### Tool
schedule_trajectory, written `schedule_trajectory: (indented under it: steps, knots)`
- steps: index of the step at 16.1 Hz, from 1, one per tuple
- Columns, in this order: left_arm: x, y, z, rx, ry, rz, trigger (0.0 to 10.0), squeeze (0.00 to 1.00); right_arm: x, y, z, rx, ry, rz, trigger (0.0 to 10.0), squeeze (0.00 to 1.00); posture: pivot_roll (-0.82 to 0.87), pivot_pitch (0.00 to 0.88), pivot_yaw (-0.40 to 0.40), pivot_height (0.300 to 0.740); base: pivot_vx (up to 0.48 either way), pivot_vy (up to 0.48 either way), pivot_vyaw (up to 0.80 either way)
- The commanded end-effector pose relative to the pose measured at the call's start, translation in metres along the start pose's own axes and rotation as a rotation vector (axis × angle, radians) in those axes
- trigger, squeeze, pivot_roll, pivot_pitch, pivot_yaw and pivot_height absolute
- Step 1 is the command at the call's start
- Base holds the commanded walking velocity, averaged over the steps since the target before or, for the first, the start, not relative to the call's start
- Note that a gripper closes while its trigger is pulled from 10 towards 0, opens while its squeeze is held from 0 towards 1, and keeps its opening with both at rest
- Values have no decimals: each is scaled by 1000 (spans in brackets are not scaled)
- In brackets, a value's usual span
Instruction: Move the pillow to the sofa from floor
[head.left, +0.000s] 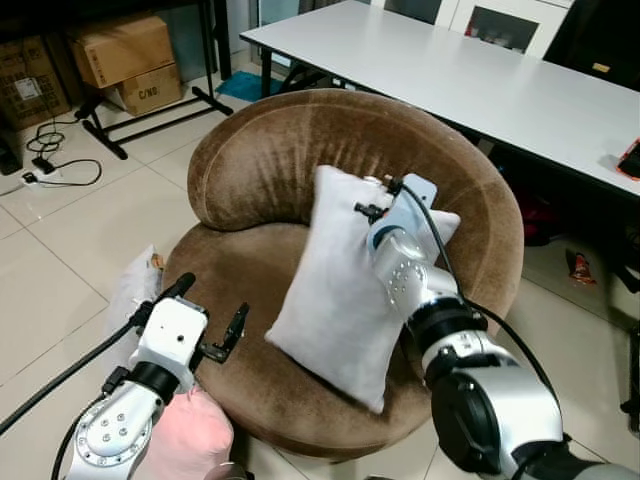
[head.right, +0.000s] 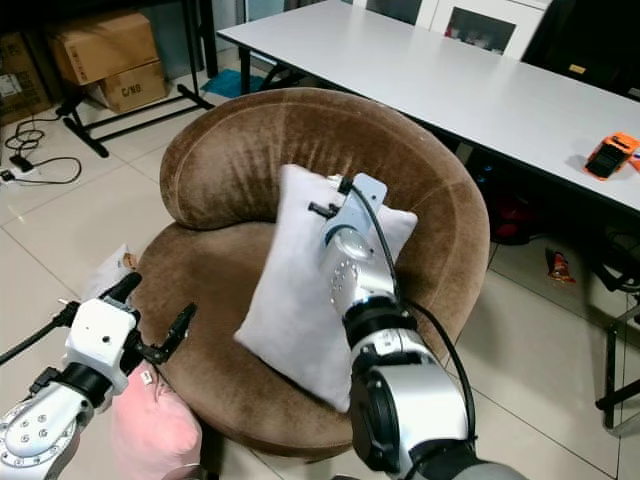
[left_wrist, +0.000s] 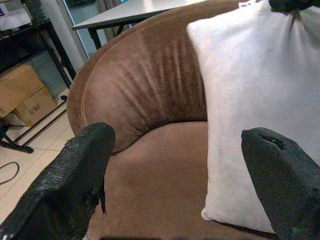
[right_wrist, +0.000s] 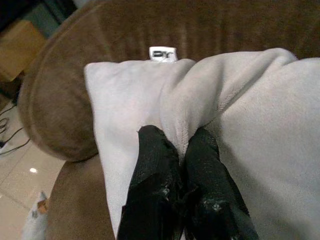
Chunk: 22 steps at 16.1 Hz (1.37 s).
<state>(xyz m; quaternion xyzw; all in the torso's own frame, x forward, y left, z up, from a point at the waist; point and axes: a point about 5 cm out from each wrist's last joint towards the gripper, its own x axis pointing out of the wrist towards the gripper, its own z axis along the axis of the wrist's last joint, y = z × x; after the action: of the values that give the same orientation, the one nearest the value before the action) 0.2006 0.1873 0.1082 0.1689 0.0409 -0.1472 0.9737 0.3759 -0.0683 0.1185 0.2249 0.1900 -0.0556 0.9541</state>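
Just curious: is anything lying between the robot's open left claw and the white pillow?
No. Between the left gripper and the pillow there is just bare brown sofa seat, as the left wrist view shows.

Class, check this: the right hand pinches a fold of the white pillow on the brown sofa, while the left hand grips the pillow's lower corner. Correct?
Not quite. The left hand is open and apart from the white pillow, hovering over the brown sofa seat, as the left wrist view shows. The right hand does pinch a fold.
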Motion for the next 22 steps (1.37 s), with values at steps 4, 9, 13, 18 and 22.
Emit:
schedule_trajectory:
  steps: [4, 9, 13, 18, 22]
  knots:
    - [3, -6, 3, 2, 0, -80, 10000, 0, 1, -17, -19, 46, 67, -184, 10000, 31, 110, 40, -82, 740, 0, 0, 0]
    - [10, -1, 7, 15, -16, -86, 10000, 0, 4, -17, 0, 120, -62, -107, 10000, 1000, 114, 27, -67, 740, 0, 0, 0]
    - [16, 1, 13, -8, -56, -26, 10000, 0, -6, -26, 28, 48, -297, 93, 10000, 1000, 115, 3, -59, 740, 0, 0, 0]
    - [31, 2, 9, -48, -45, 145, 10000, 0, -63, -82, -7, -341, -259, 257, 10000, 0, 57, 0, -47, 740, 0, 0, 0]
    - [30, -2, 3, -72, -20, 163, 10000, 0, -83, -101, -19, -380, -199, 177, 10000, 0, 34, 0, -51, 740, 0, 0, 0]
